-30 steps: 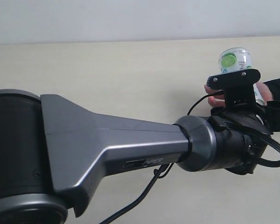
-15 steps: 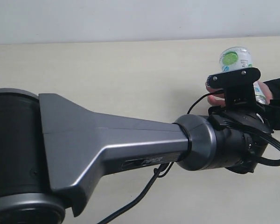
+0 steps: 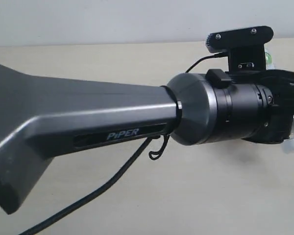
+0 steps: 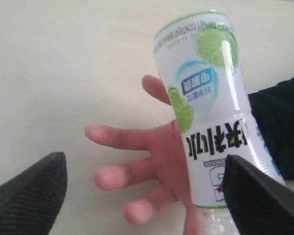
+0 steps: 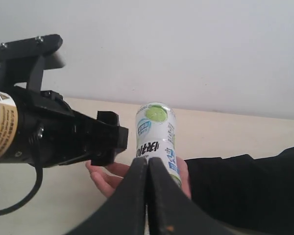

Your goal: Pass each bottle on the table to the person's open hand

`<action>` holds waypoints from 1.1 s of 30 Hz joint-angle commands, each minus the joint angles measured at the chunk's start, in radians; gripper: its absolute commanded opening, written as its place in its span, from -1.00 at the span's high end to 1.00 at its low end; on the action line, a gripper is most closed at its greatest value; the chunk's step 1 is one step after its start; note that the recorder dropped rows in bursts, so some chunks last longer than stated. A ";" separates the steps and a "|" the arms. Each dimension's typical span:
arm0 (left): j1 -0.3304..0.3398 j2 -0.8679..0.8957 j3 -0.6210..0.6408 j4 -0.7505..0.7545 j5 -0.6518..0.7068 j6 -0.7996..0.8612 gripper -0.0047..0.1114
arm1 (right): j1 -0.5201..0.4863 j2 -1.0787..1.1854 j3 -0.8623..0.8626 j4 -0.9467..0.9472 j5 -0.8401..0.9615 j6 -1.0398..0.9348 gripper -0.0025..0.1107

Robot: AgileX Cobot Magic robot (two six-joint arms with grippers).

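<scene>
Clear plastic bottle with a green-blue lime label (image 4: 210, 112) lies in the person's open hand (image 4: 152, 166), black-sleeved, with the left gripper (image 4: 144, 171) open above it.
In the exterior view the grey left arm (image 3: 88, 117) crosses the pale beige wood-grain counter (image 3: 112, 63) from 9 o'clock to 3 o'clock, where its wrist hides most of the bottle. The left gripper's fingers stand wide apart, one above the label. The right gripper (image 5: 147, 164) is pressed together, empty.
</scene>
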 commanded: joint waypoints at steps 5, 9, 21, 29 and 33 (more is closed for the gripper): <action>0.041 -0.133 -0.004 -0.013 0.255 0.116 0.18 | -0.001 -0.003 0.001 0.000 -0.010 0.001 0.96; 0.088 -0.226 -0.004 0.052 0.439 0.198 0.92 | -0.001 -0.003 0.001 0.000 -0.010 0.001 0.96; 0.096 -0.607 0.328 0.243 0.439 0.304 0.92 | -0.001 -0.003 0.001 0.000 -0.032 0.001 0.96; 0.096 -1.006 0.751 0.226 0.340 0.378 0.92 | -0.001 -0.003 0.001 0.000 -0.032 0.001 0.96; 0.096 -1.205 0.925 0.155 0.171 0.456 0.92 | -0.001 -0.003 0.001 0.000 -0.032 0.001 0.96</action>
